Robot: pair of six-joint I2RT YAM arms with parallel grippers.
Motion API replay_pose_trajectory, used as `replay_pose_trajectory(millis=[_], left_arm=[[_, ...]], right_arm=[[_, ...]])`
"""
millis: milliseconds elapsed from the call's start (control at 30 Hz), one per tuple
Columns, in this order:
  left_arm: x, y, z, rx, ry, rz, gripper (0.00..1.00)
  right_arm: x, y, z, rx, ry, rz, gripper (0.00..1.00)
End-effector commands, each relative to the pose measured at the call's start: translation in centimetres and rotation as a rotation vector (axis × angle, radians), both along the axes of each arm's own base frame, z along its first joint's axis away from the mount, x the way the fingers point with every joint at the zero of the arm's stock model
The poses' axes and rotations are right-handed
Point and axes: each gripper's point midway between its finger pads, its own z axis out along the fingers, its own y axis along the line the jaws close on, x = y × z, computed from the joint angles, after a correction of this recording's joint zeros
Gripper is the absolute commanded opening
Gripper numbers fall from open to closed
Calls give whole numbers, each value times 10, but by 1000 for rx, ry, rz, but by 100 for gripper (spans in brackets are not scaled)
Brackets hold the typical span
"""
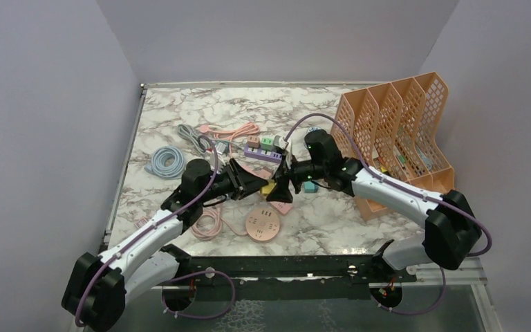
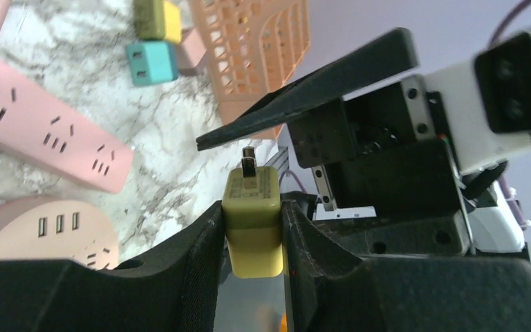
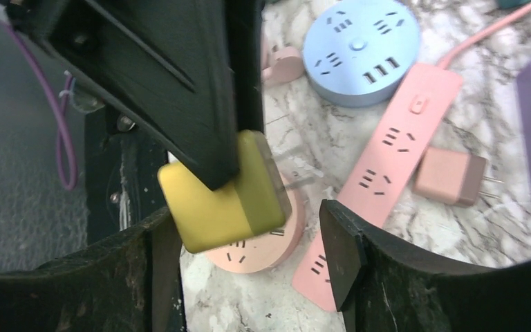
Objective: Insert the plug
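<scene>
Plug (image 2: 252, 221) picked up, not inserted. The left fingers (image 2: 193, 263) are clamped on it, holding it off the worktop (image 1: 180, 111) near the pink power strip (image 3: 387, 152). Right fingers (image 3: 346, 256) are spread apart either side of it; contact unclear. Left to do: align prongs, push into a socket.

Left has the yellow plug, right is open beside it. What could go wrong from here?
1. The plug sits near one finger of the open right gripper, not centred. Closing now could catch a corner and twist it out of the left gripper.
2. The prongs stick out between the right fingers; a small move might knock them.
3. If dropped, it likely lands among the pink strip and round hub.
</scene>
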Motion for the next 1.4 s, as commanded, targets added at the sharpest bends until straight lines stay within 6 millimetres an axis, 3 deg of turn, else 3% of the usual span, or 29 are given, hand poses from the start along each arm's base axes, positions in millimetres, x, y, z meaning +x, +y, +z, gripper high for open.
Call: replay_pose_trajectory(millis=[0, 167, 367, 567, 800, 1000, 1167, 1233, 1300, 1367], left_arm=[[15, 11, 45, -40, -238, 107, 18], [32, 30, 67, -38, -337, 260, 18], [43, 38, 106, -115, -374, 351, 18], [39, 39, 138, -211, -364, 364, 18], [36, 44, 139, -242, -348, 383, 18], [34, 45, 140, -257, -344, 387, 18], [34, 45, 136, -242, -351, 383, 19], [32, 45, 130, -232, -351, 375, 25], [29, 45, 122, -208, -358, 366, 44], [28, 47, 110, -148, -360, 363, 69]], right_arm=[[25, -4, 42, 65, -33, -211, 71], [28, -13, 75, 247, 155, -464, 72], [0, 3, 134, 576, 426, -381, 70], [13, 11, 141, 667, 687, -514, 66], [24, 21, 160, 776, 785, -495, 61], [23, 35, 157, 764, 838, -428, 47], [19, 32, 158, 782, 800, -403, 24], [16, 30, 159, 781, 760, -391, 16], [9, 28, 160, 760, 702, -361, 13], [3, 27, 157, 703, 606, -317, 11]])
